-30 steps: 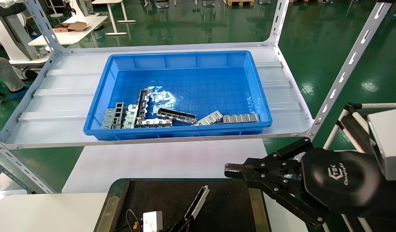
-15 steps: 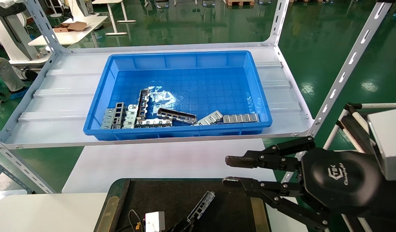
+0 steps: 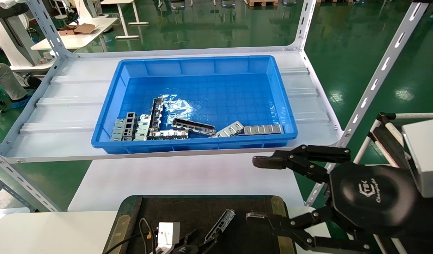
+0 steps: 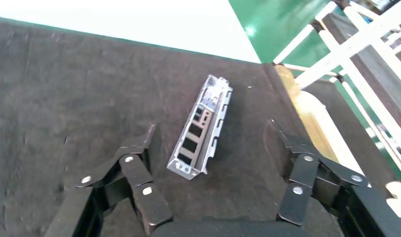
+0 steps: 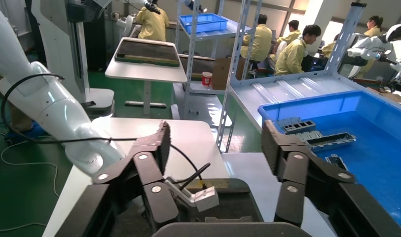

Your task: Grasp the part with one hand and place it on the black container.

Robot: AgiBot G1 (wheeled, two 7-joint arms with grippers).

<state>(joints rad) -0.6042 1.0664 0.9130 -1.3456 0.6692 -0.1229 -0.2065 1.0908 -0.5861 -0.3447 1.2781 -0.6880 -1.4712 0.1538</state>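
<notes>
Part (image 4: 201, 129) lies flat on black container (image 3: 188, 211) at tabletop's near edge; left gripper (image 4: 215, 148) fingers spread, straddling without contact (likely released). Right gripper (image 3: 262, 188) wide open, idle.

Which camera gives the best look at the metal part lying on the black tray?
The left wrist view: the part lies whole on the tray, between the open left hand's fingers, untouched. The head view shows it small at the bottom edge. The right wrist view does not show it.
</notes>
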